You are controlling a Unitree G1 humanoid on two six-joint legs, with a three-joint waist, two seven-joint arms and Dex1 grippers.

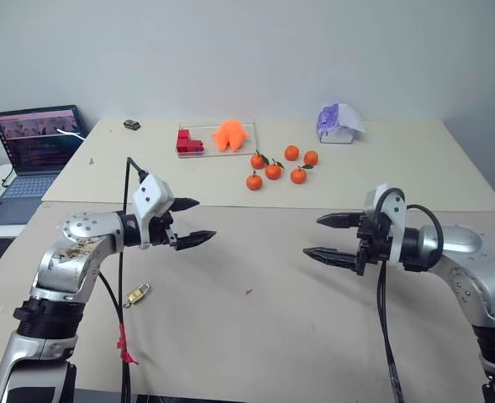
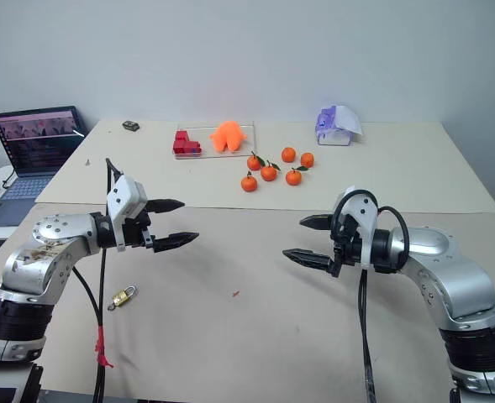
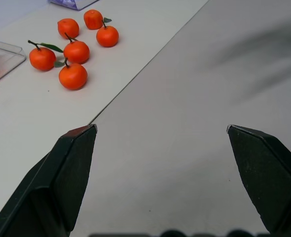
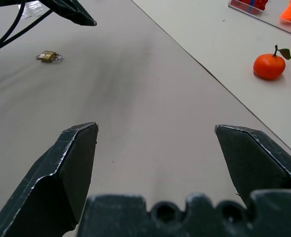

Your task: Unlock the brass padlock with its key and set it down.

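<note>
Plainly, brass padlock (image 1: 137, 295) on table (image 1: 272, 327); both claws spread, empty.

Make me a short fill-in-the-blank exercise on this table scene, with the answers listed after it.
1. The brass padlock lies on the table below the robot's ____ tool.
2. Both that one and the right tool have fingers that are ____.
3. The number of tangerines on the far table is ____.
4. The orange toy sits beside a ____ block on the clear tray.

Answers: left; open; six; red
</note>
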